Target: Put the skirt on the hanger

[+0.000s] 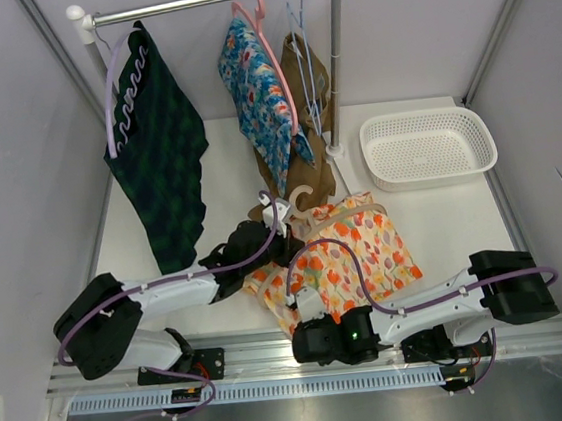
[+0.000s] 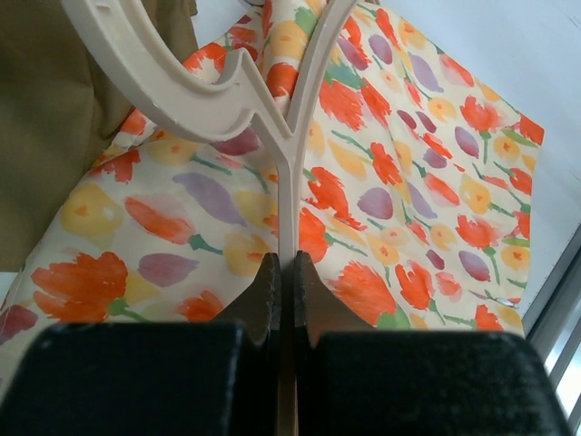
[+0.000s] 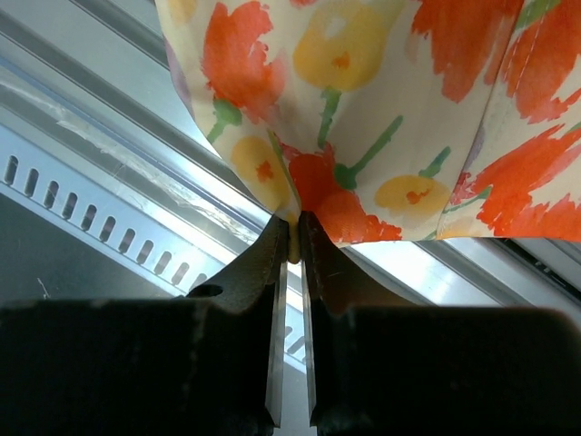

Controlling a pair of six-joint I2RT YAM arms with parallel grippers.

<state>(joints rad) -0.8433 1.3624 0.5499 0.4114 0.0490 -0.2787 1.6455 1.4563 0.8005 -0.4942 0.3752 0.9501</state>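
Observation:
The skirt (image 1: 351, 253), cream with orange, yellow and purple flowers, lies on the table in front of the rack. A cream plastic hanger (image 1: 299, 205) rests at its top edge. My left gripper (image 1: 276, 239) is shut on the hanger's thin stem (image 2: 288, 209), with the hook (image 2: 172, 86) curving away over the skirt (image 2: 408, 182). My right gripper (image 1: 298, 311) is shut on a pinched fold at the skirt's near edge (image 3: 363, 100), lifted just above the table's front rail; in the right wrist view the right gripper (image 3: 295, 232) shows cloth between its tips.
A clothes rack (image 1: 338, 64) stands at the back with a dark green garment (image 1: 159, 153), a blue floral garment (image 1: 262, 102) on a pink hanger, and a brown garment (image 1: 310, 127) reaching the table. A white basket (image 1: 427, 147) sits back right. A metal rail (image 1: 256, 359) runs along the front edge.

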